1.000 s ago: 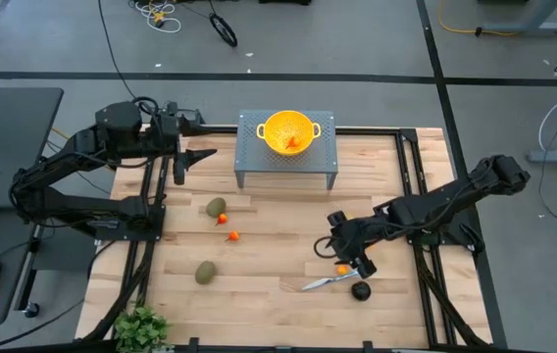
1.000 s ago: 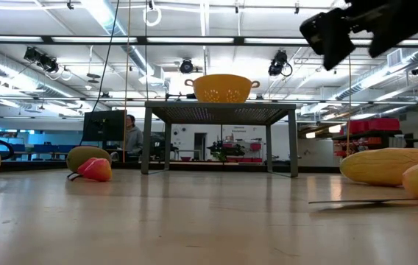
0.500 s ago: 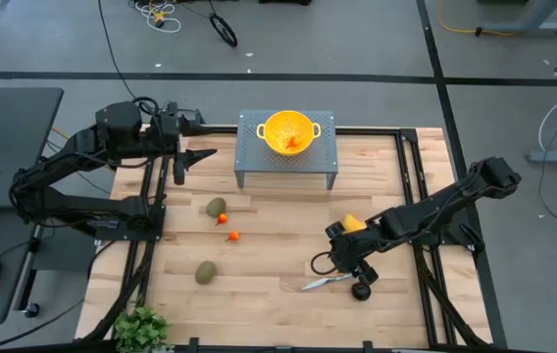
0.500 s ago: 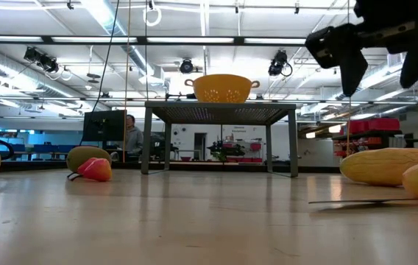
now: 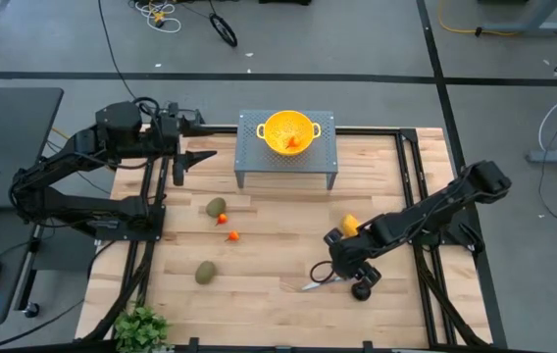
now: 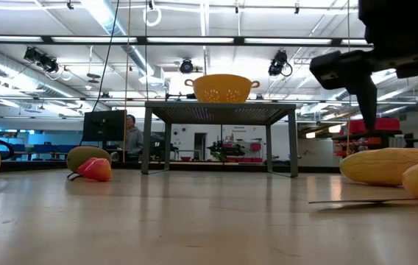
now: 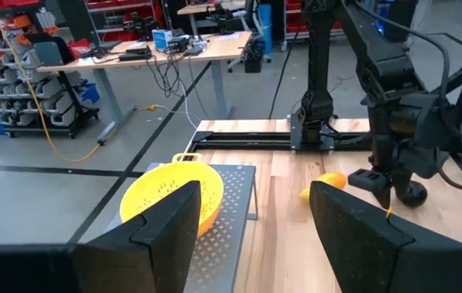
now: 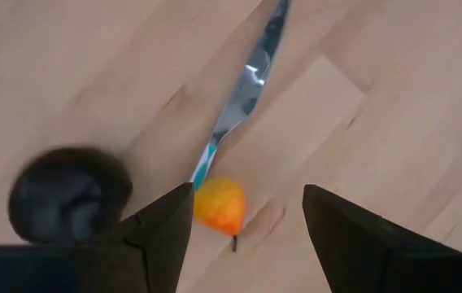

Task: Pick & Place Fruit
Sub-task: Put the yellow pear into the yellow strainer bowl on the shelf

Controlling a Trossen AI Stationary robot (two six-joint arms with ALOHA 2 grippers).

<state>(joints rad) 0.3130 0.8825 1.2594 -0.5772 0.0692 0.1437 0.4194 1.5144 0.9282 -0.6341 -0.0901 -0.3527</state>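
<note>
Two olive-brown ovals [image 5: 217, 207] [image 5: 205, 273] lie on the wood, two tiny red-orange fruits [image 5: 233, 235] between them. The yellow oblong [image 5: 350, 225], a small orange one [image 8: 220, 205] and a dark round one [image 5: 360, 291] sit together farther over.

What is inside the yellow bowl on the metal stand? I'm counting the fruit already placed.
The high view shows one small orange piece inside the yellow bowl. The low view shows only the bowl's outer wall, so anything lower stays hidden.

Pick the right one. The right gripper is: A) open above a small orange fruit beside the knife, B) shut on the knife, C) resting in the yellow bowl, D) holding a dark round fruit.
A: the right gripper has its fingers spread, empty, with the small orange fruit between them below, next to the knife.
</note>
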